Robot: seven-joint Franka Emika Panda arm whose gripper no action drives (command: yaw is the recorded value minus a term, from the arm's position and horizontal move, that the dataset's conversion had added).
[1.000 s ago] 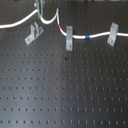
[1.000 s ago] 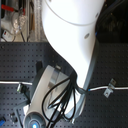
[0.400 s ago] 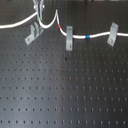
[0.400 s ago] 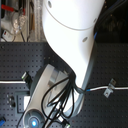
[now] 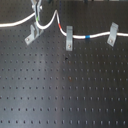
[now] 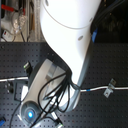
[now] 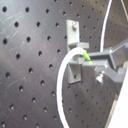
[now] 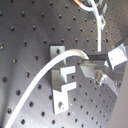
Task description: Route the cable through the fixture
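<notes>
Near the far edge of the black perforated board, toward the first exterior view's left, the gripper reaches down from the top of the picture and pinches the cable at its green band. Its fingers are pressed together on the cord, as the first wrist view shows, with the green mark caught between the tips. Just below the pinch stands the fixture, a silver-grey bracket of two upright plates; the cable arcs close over its top, but whether it sits in the slot I cannot tell. From the gripper the white cord dips, rises, and runs toward the first exterior view's right through a narrow grey clip, past a red band and a blue band, to a second clip near the far right corner. In the second exterior view the arm's white body hides the middle of the board.
</notes>
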